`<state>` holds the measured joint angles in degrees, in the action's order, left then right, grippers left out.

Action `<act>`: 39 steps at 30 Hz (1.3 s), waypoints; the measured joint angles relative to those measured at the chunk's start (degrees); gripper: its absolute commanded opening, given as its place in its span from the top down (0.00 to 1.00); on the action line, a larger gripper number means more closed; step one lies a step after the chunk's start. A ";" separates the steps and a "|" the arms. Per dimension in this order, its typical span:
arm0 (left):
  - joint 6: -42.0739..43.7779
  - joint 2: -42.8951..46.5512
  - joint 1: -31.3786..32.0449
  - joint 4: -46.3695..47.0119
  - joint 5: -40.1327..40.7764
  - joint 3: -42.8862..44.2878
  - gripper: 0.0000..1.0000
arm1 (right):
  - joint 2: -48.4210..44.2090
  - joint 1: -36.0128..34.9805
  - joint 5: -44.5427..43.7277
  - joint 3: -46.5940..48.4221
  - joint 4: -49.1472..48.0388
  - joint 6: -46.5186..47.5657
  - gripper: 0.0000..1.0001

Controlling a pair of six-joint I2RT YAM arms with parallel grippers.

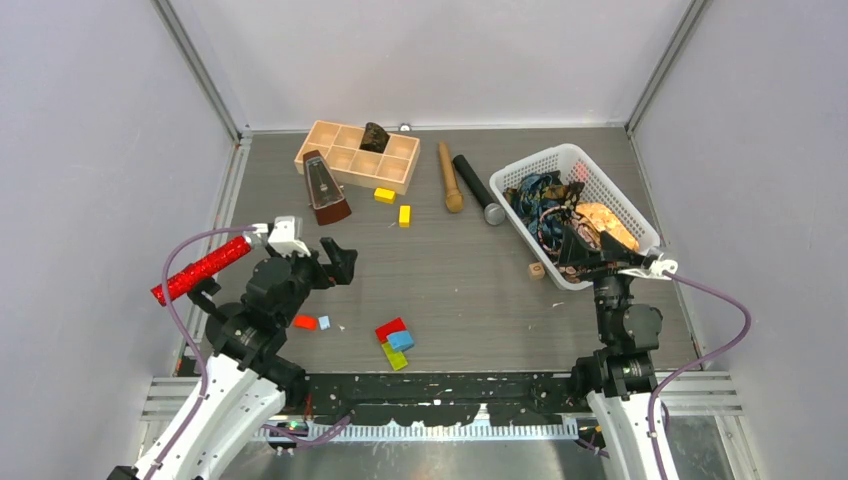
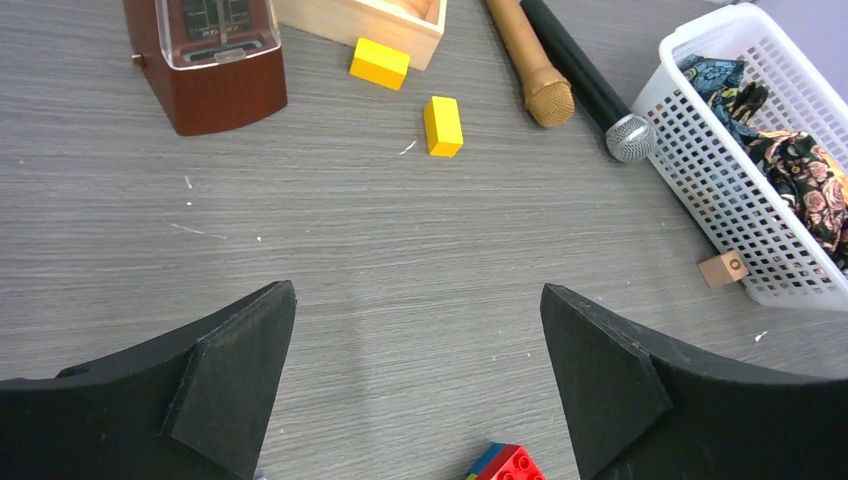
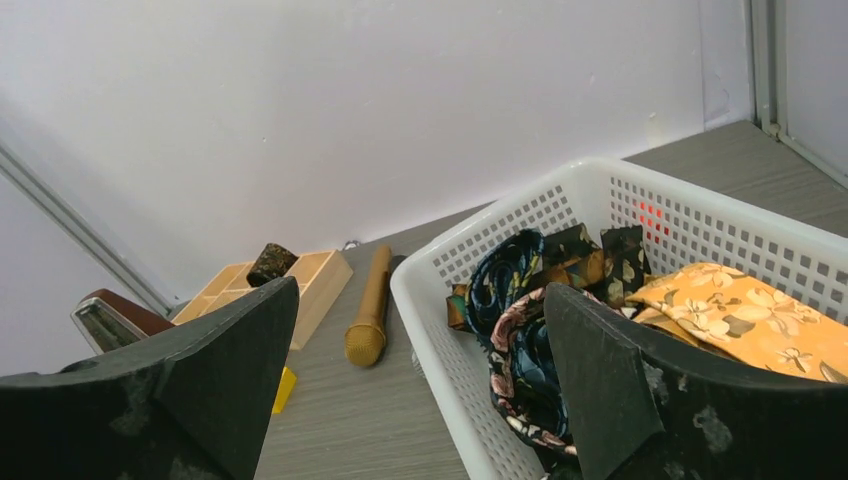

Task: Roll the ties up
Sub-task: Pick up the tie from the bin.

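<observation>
Several crumpled patterned fabric ties [image 3: 520, 330] fill a white plastic lattice basket [image 3: 690, 225]. My left gripper [image 2: 418, 290] and right gripper [image 3: 420, 290] gape wide.

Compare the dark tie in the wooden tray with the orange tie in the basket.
The dark tie is brown-black, the orange tie golden with pale flowers. The dark tie is rolled tight; the orange tie lies loose and crumpled. The dark tie sits alone in the wooden tray; the orange tie shares the basket with other ties. Both are patterned fabric.
</observation>
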<state>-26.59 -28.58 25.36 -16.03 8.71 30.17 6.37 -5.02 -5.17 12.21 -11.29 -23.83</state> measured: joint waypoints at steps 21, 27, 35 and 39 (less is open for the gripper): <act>-0.48 0.98 0.00 -0.13 2.32 -0.26 0.01 | 27.06 0.02 -11.04 28.52 34.45 -14.08 0.00; -0.72 -0.96 0.00 -0.52 2.25 -0.20 0.01 | 43.87 0.02 -12.39 45.81 50.07 -16.44 0.00; -1.51 -1.90 0.00 -0.74 2.19 -0.13 0.01 | 52.83 0.02 -13.90 49.13 59.41 -18.18 0.00; -1.53 -2.03 0.00 -1.20 1.75 0.22 0.01 | 57.05 0.81 -14.21 50.21 59.65 -19.12 0.00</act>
<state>-28.12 -30.61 25.36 -17.23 10.46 30.39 63.42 -4.21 -19.38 62.41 48.36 -42.96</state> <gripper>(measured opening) 0.987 0.999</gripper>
